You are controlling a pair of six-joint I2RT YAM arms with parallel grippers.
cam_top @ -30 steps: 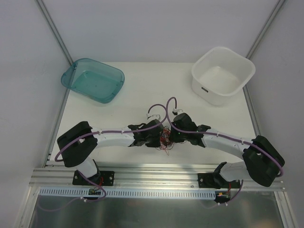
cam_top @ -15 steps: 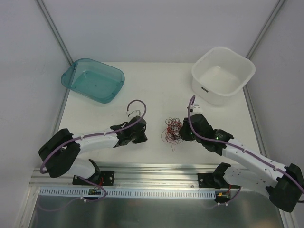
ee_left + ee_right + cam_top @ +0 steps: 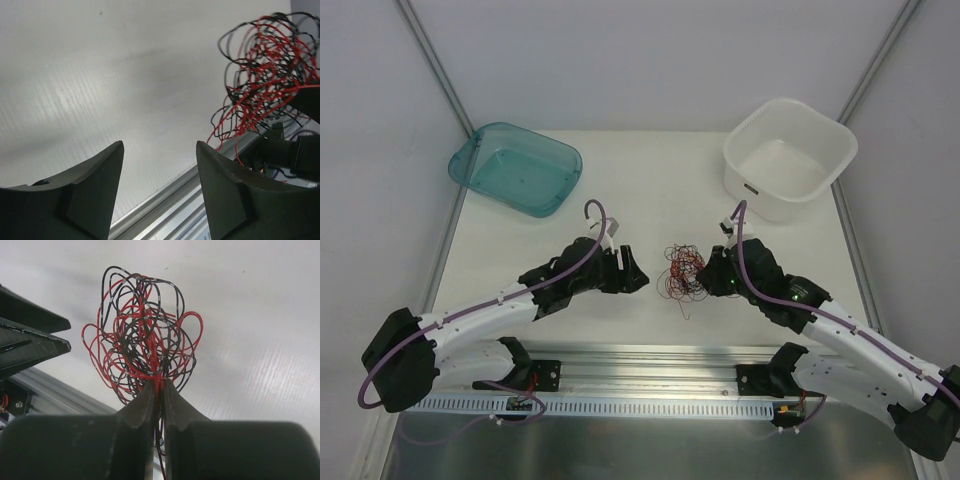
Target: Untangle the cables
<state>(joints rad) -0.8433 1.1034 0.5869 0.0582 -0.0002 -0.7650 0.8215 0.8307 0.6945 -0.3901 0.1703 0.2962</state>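
The cables [image 3: 681, 273] are a fist-sized ball of thin red and black curly strands held up above the middle of the white table. My right gripper [image 3: 709, 274] is shut on the ball's right side; the right wrist view shows red strands of the cables [image 3: 145, 347] pinched between the tips of my right gripper [image 3: 159, 385]. My left gripper [image 3: 642, 278] stands open just left of the ball, apart from it. The left wrist view has my left gripper [image 3: 160, 150] with nothing between its jaws and the cables [image 3: 267, 75] off to the upper right.
A teal tray [image 3: 516, 168] sits at the back left and a white tub [image 3: 789, 158] at the back right. An aluminium rail [image 3: 650, 370] runs along the table's near edge. Purple arm cables [image 3: 603, 220] loop above both wrists.
Both arms pulled apart from the ball, then the left gripper came back toward it and opened. The right gripper stays shut on the strands, and the ball has been lifted off the table.
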